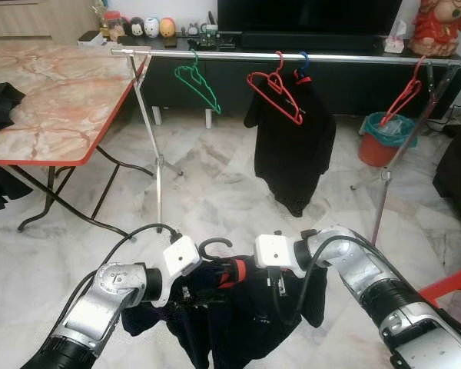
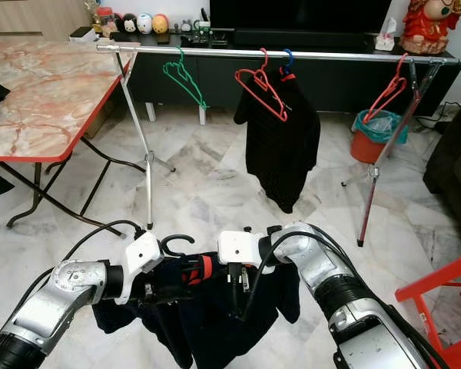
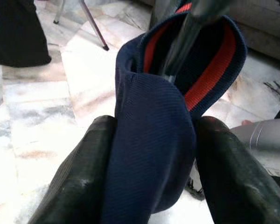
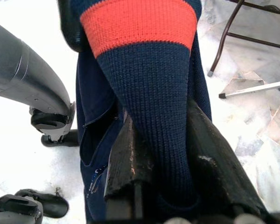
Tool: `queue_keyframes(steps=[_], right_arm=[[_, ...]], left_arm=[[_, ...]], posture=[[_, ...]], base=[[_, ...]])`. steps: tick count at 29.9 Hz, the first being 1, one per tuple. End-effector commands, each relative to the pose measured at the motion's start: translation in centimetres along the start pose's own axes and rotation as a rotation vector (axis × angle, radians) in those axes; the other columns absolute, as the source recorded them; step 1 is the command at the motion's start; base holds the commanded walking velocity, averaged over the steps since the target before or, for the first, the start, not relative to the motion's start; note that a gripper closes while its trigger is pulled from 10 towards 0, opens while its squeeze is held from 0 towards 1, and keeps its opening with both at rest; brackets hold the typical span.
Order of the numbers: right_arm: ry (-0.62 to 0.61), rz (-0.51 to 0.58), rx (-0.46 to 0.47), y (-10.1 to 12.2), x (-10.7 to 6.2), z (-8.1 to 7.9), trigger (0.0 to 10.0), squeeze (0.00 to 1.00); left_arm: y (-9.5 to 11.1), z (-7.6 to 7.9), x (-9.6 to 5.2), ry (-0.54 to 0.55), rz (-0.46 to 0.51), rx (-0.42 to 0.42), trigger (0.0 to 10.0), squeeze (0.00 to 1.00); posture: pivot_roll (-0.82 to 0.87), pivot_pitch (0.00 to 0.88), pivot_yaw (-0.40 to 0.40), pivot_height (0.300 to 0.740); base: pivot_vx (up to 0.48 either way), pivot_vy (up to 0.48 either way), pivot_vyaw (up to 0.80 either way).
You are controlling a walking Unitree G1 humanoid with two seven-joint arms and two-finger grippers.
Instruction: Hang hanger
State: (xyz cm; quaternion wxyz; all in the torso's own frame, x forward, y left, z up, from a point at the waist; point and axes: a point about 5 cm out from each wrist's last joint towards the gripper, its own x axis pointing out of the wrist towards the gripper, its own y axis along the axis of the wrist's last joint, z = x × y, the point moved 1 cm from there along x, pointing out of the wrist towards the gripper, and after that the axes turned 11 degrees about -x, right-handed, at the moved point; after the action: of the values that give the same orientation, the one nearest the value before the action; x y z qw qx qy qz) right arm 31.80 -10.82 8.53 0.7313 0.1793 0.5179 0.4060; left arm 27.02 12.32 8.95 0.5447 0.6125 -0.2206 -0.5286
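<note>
A navy garment (image 1: pixel 238 307) with a red-orange collar band hangs low in front of me on a black hanger, whose hook (image 1: pixel 213 244) sticks up between my wrists. My left gripper (image 3: pixel 151 186) is shut on a fold of the navy cloth, with one finger (image 3: pixel 79 182) on each side. My right gripper (image 4: pixel 170 172) is shut on the knitted cloth just below the orange band (image 4: pixel 137 21). Ahead stands a silver clothes rail (image 1: pixel 346 57) carrying a green hanger (image 1: pixel 198 83), a red hanger (image 1: pixel 275 92), a black garment (image 1: pixel 290 146) and another red hanger (image 1: pixel 403 96).
A marble table (image 1: pixel 54 100) with a red edge stands to the left. A red bucket (image 1: pixel 380 138) sits behind the rail's right leg (image 1: pixel 384 181), near a dark TV cabinet (image 1: pixel 330 81). A red chair frame (image 1: pixel 446 284) is at the right. White marble floor (image 1: pixel 215 192) lies between me and the rail.
</note>
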Motion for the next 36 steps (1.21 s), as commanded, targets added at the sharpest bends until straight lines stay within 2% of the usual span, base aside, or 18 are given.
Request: queue_keyframes(steps=[1,34,35,36], right_arm=[[-0.022,0.036,-0.029,0.96,0.07,0.57,10.0,0.0],[-0.033,0.029,-0.018,0.9,0.2,0.68,10.0,0.0],[-0.038,0.031,-0.015,0.94,0.19,0.8,10.0,0.45],[-0.04,0.032,-0.014,0.96,0.17,0.84,10.0,0.7]], left_arm=[[0.51,0.18,0.17,-0.014,0.02,-0.002,0.0,0.0],[0.23,0.76,0.62,-0.049,0.009,-0.015,0.0,0.0],[0.25,0.73,0.61,-0.048,0.009,-0.014,0.0,0.0],[0.28,0.7,0.62,-0.046,0.01,-0.013,0.0,0.0]], posture=[[0.09,0.0,0.012,0.74],[0.09,0.0,0.01,0.74],[0.09,0.0,0.01,0.74],[0.09,0.0,0.01,0.74]], base=[[0.0,0.0,0.0],[0.0,0.0,0.0],[0.0,0.0,0.0],[0.0,0.0,0.0]])
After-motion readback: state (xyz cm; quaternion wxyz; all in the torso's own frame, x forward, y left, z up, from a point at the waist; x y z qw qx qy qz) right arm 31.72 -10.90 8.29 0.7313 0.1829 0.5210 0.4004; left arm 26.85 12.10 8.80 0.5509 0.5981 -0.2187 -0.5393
